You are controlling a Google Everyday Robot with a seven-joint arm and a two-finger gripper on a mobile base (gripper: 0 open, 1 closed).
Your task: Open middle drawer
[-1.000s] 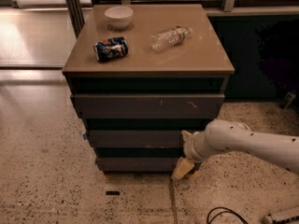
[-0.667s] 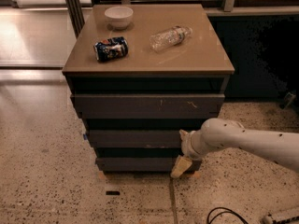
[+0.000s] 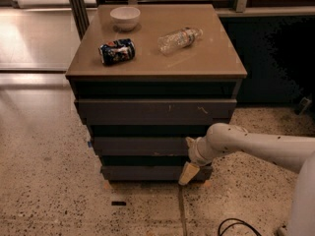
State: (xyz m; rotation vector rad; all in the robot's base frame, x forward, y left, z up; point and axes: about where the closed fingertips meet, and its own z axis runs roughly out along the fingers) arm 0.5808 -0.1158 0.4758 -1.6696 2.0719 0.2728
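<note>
Camera view: a dark cabinet with a tan top [image 3: 211, 58] and 3 stacked drawer fronts stands on a speckled floor [image 3: 49, 181]. On the top lie a white bowl [image 3: 125, 17] at the rear left, a blue can [image 3: 117, 51] on its side in front of it, and a clear plastic bottle [image 3: 179, 38] on its side to the right. The middle drawer [image 3: 140, 145] sits between the larger, scratched top drawer [image 3: 155, 111] and the shortest bottom drawer [image 3: 147, 172], with only its flat front showing. The white arm [image 3: 261, 146] reaches in from the right. The gripper [image 3: 189, 161] is at the right end of the middle drawer's front, overlapping the bottom drawer's right end. It is open. A black cable [image 3: 236, 225] lies on the floor at lower right.
</note>
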